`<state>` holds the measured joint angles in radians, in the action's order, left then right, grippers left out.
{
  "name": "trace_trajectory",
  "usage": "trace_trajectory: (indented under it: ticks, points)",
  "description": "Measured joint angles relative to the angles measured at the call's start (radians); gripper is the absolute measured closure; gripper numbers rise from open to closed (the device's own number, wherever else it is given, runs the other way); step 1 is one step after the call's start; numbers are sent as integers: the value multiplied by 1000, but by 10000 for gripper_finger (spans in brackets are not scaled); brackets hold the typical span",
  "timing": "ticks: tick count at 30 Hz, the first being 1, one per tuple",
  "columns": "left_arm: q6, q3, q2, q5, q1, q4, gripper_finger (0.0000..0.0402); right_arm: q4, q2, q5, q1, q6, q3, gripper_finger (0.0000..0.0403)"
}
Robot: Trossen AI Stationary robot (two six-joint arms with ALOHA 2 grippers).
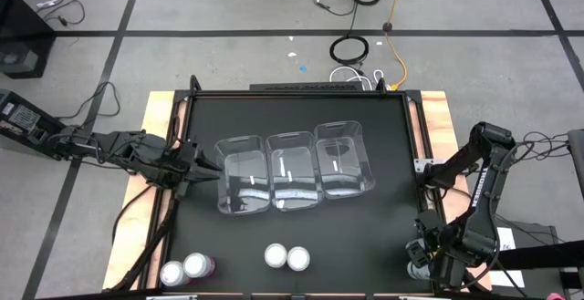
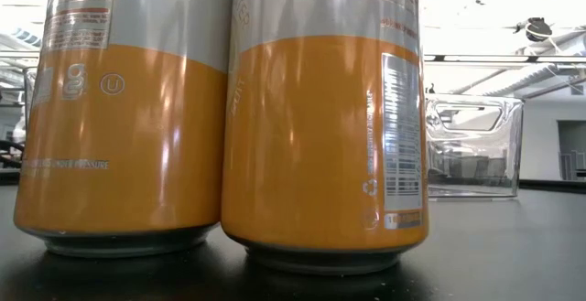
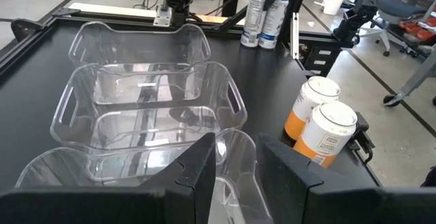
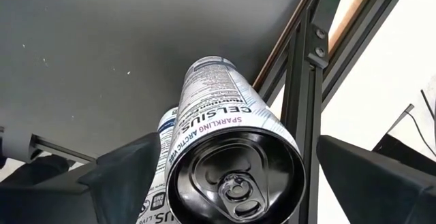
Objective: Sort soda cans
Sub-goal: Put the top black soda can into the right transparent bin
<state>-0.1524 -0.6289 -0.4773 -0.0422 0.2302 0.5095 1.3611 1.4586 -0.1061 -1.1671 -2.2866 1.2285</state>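
Two grey soda cans stand upright at the table's near right corner. My right gripper [image 1: 429,256] points down over them, open, one finger on either side of the top of one grey can [image 4: 218,108]; the other grey can [image 4: 162,149] stands close behind it. Two orange cans [image 1: 286,257] stand side by side at the near edge's middle, and two pink cans [image 1: 187,268] at the near left. My left gripper [image 3: 238,176] hovers at the table's left, above the end of the left clear bin [image 1: 242,177], its fingers a little apart with nothing between them.
Three clear plastic bins [image 1: 292,170] stand in a row across the table's middle. The orange cans [image 2: 311,136] fill the low view, with a bin [image 2: 472,145] behind them. A black frame rail [image 4: 306,81] runs just beyond the grey cans. Bare tabletop lies between bins and cans.
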Motion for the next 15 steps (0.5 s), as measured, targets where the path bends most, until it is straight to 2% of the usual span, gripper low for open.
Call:
trace_trajectory:
  ticks: [4,11,15]
  points:
    - [0,0,0,0,0,0,285,-3,0,0,0,-6,0,50]
    - [1,0,0,0,0,0,285,-25,0,1,0,0,0,133]
    - [1,0,0,0,0,0,285,-26,0,2,0,2,0,149]
